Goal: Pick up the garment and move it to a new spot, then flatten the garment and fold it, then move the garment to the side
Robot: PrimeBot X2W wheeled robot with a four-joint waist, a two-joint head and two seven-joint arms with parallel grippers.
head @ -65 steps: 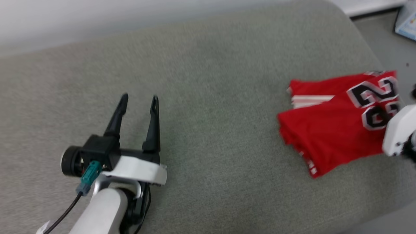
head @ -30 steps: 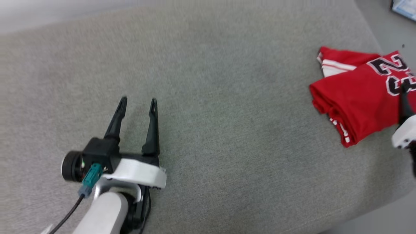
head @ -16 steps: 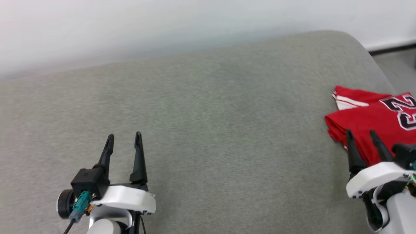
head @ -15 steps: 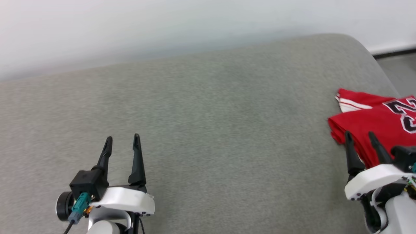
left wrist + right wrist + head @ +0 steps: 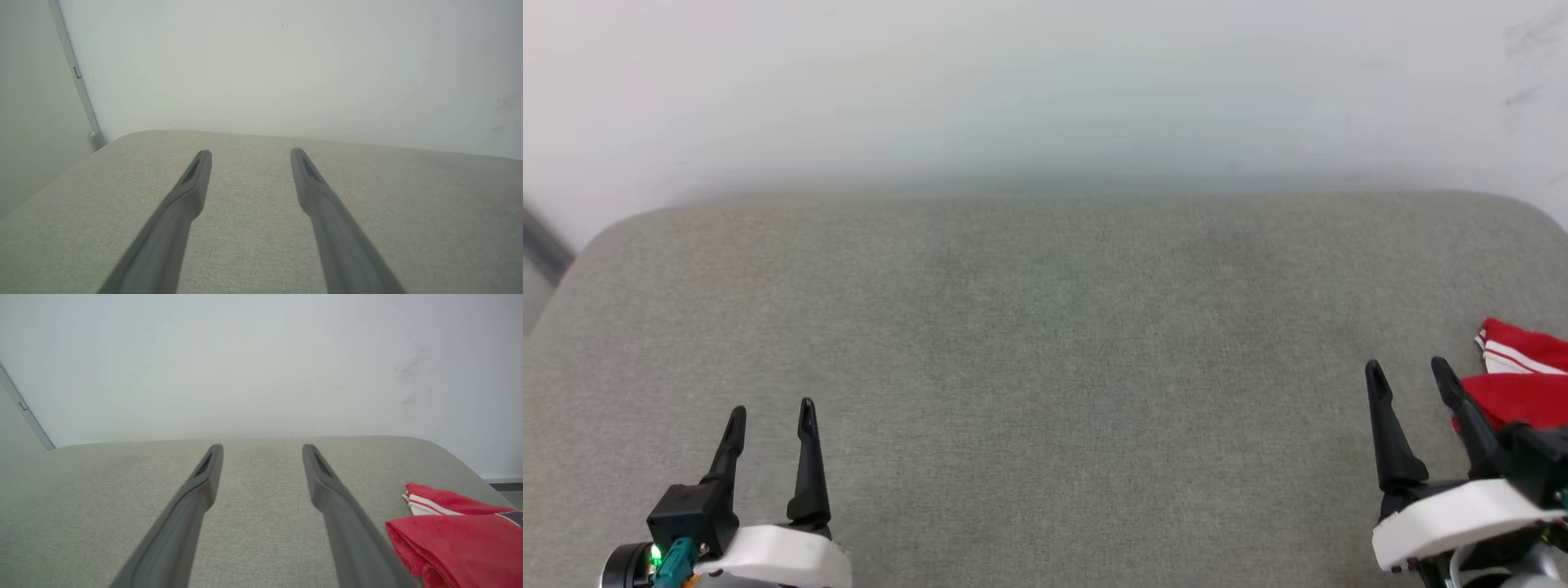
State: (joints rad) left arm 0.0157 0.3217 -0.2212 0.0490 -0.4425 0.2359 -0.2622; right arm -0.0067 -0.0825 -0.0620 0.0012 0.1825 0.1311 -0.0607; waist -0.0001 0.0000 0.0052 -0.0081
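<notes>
Folded bright red jersey garment [image 5: 1523, 400], white striped trim, lies on grey upholstered cushion [image 5: 1045, 367] just right of my right tool [image 5: 1405, 367]; left tool [image 5: 772, 408] well apart. Both tools spread, empty.

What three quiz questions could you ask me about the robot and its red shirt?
1. True or false: the right gripper is holding the garment.
2. Where does the garment lie on the grey cushion? A: at its left end. B: in the middle. C: at its right end.
3. Fill the gap: the left gripper and the right gripper both have their jaws ____.

Key: 1 false, it is beside the garment and holds nothing. 2 C. 3 open.
</notes>
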